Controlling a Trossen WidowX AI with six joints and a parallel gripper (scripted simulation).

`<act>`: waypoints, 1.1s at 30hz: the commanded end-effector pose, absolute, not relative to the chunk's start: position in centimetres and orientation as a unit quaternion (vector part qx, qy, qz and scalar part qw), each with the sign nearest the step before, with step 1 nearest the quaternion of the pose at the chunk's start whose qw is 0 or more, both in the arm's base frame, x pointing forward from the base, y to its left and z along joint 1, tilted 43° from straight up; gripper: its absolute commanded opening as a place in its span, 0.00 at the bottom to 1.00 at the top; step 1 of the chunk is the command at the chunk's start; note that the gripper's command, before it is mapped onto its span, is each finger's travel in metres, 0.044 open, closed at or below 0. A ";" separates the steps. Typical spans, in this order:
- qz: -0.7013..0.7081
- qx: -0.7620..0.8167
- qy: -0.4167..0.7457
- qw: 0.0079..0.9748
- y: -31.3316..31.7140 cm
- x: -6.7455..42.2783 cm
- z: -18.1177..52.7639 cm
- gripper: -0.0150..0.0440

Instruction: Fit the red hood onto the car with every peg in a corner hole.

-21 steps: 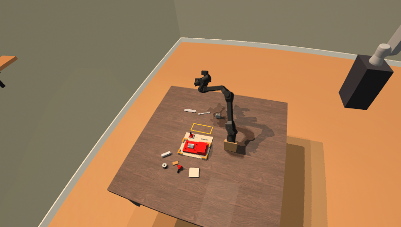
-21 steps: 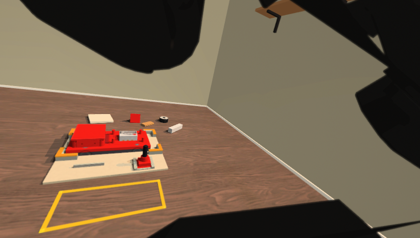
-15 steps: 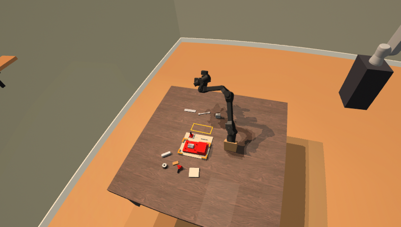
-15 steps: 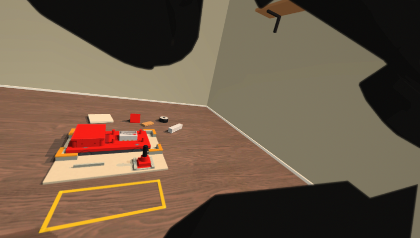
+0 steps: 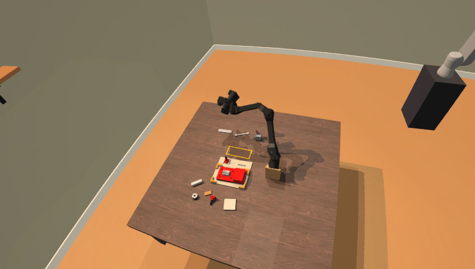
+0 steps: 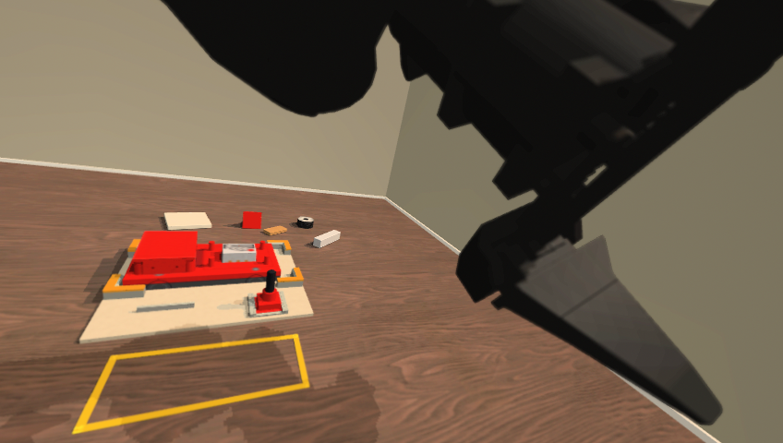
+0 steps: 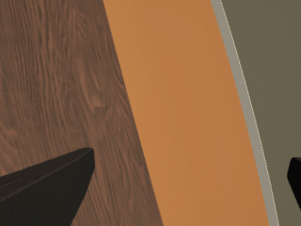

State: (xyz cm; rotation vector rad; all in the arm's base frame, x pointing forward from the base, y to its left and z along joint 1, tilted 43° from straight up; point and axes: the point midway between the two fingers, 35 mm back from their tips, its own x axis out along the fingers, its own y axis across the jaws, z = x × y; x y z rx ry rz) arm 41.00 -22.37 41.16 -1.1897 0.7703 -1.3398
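Observation:
The red car chassis [image 5: 237, 175] [image 6: 209, 267] sits in the cream jig board [image 5: 242, 164] [image 6: 164, 325] with orange corner stops. The grey engine block [image 5: 226, 172] [image 6: 238, 252] is on its deck. A small red piece [image 5: 212, 199] [image 6: 251, 219] with a black handle lies on the table beyond the jig, away from the arm. My gripper [image 5: 226, 98] [image 7: 191, 164] is open and empty. It hangs high over the table's far left corner, far from the car. One of its fingers [image 6: 604, 313] fills the right of the exterior view.
A yellow outlined rectangle [image 5: 240, 148] [image 6: 192, 406] lies beside the jig. A red-and-black clamp [image 5: 226, 161] [image 6: 269, 296] stands on the board. A white block [image 5: 196, 182] [image 6: 326, 238], a ring [image 5: 195, 196] [image 6: 305, 221], a cream plate [image 5: 229, 204] [image 6: 186, 220] and a grey block [image 5: 258, 137] lie about.

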 end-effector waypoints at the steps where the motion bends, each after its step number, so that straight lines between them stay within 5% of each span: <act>1: -0.543 -0.496 0.299 0.608 -20.8 43.3 38.7 1.00; 18: -0.411 -0.353 0.239 0.806 -11.9 49.8 26.1 1.00; 33: -0.339 -0.119 0.279 0.890 -3.2 48.8 14.1 1.00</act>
